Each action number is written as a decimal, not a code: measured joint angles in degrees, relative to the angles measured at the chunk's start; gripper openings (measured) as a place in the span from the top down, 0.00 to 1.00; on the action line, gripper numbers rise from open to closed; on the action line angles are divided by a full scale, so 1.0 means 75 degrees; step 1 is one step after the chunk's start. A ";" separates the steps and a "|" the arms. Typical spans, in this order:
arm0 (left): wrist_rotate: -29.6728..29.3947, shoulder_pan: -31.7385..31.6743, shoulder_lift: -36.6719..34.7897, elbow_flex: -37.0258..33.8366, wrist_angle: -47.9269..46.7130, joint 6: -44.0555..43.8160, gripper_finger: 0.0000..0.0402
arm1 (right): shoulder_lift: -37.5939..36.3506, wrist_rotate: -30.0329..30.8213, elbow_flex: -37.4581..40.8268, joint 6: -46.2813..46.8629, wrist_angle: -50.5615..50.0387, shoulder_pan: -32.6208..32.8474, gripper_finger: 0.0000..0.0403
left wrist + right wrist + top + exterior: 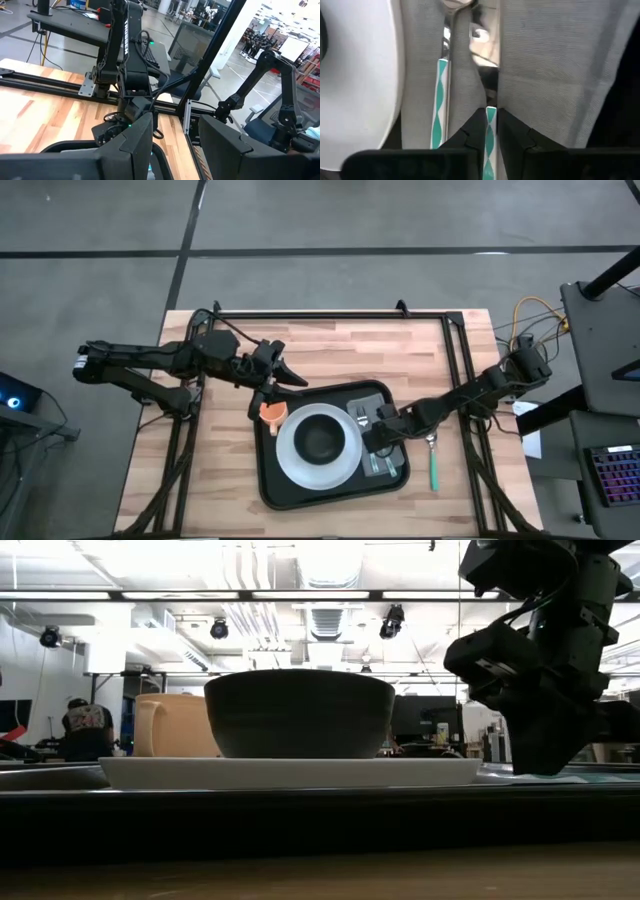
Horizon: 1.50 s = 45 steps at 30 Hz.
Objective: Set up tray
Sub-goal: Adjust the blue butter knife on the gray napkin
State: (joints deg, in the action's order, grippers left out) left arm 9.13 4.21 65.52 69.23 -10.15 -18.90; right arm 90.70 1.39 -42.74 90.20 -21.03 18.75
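The black tray (290, 492) lies mid-table. On it stand a white plate (292, 462) carrying a dark bowl (320, 442), an orange cup (272, 413) and a grey napkin (545, 65). One green-and-white-handled utensil (441, 100) lies on the napkin. My right gripper (375, 432) hovers low over the napkin, shut on a second such utensil (491, 125). My left gripper (288, 376) is open above the tray's far left corner, touching nothing. In the low view the bowl (300, 712), the cup (170, 725) and the right arm (545, 660) show. My right gripper pinches the green-and-white handle (491, 116) of a utensil between its two fingers (465, 135), coming from above and slanting down. The utensil's metal part (499, 55) runs on past the fingers over the grey napkin; whether it rests there I cannot tell.
A third green-handled utensil (433, 465) lies on the bare wood right of the tray. A black frame rail (320, 315) runs along the table's far edge and down both sides. Open wood lies beyond and left of the tray. A person (85, 725) shows far off in the room.
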 joint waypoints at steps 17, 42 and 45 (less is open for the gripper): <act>0.0059 0.0052 0.0000 0.0000 -0.0195 -0.0017 0.65 | -0.0141 0.0222 0.0017 0.0300 0.0447 -0.0134 0.95; 0.0198 0.0115 0.0000 0.0000 -0.0189 -0.0093 0.65 | -0.0375 0.0617 0.0119 0.0262 -0.0286 -0.0562 0.96; 0.0198 0.0140 0.0000 0.0000 -0.0189 -0.0093 0.65 | -0.0321 0.0610 0.0128 0.0256 -0.0154 -0.0560 0.96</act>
State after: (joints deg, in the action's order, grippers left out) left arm 10.61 5.26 65.52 69.23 -11.57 -19.59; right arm 88.30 5.96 -41.78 92.12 -22.18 14.55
